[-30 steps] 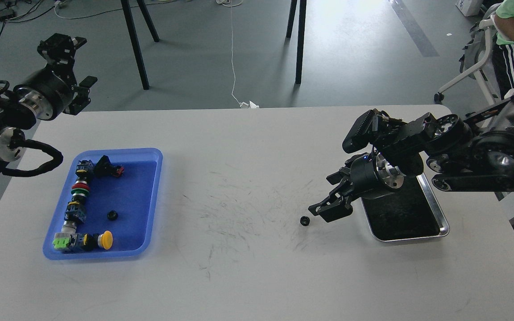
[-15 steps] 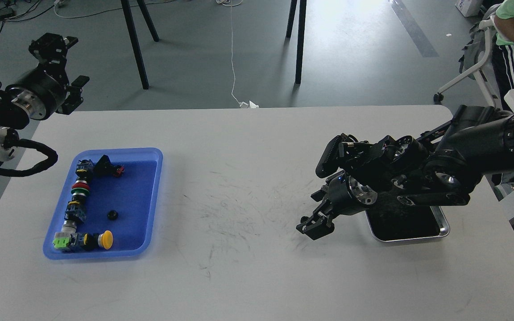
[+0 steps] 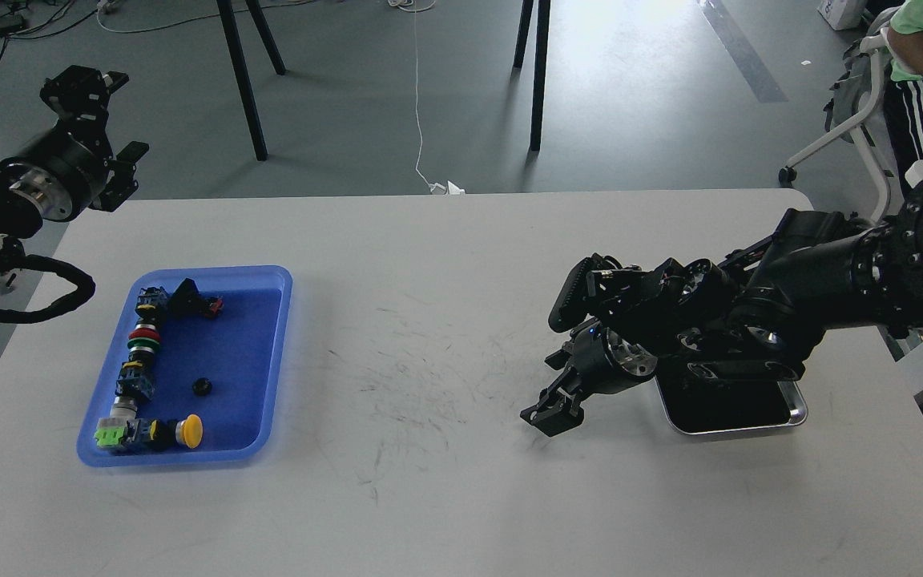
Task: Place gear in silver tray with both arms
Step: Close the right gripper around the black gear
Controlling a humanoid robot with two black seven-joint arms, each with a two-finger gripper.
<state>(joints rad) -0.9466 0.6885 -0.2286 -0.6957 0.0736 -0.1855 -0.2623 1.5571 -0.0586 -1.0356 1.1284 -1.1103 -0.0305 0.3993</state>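
The silver tray point(image 3: 796, 413) lies at the table's right, its far part covered by my right arm. My right gripper point(image 3: 546, 414) reaches down to the table left of the tray, on the spot where a small black gear lay. That gear is hidden under the gripper. Its fingers are open. A second small black gear point(image 3: 202, 386) lies in the blue tray point(image 3: 269, 353). My left gripper point(image 3: 106, 120) is raised past the table's far left corner, open and empty.
The blue tray at the left holds several coloured push buttons and switches point(image 3: 141, 344) along its left side. A person point(image 3: 922, 32) stands beyond the table's right corner. Black stand legs point(image 3: 538, 72) rise behind the table.
My right arm has swung left and down from above the silver tray, and its gripper now covers the gear on the table. My left gripper has drawn slightly back to the left.
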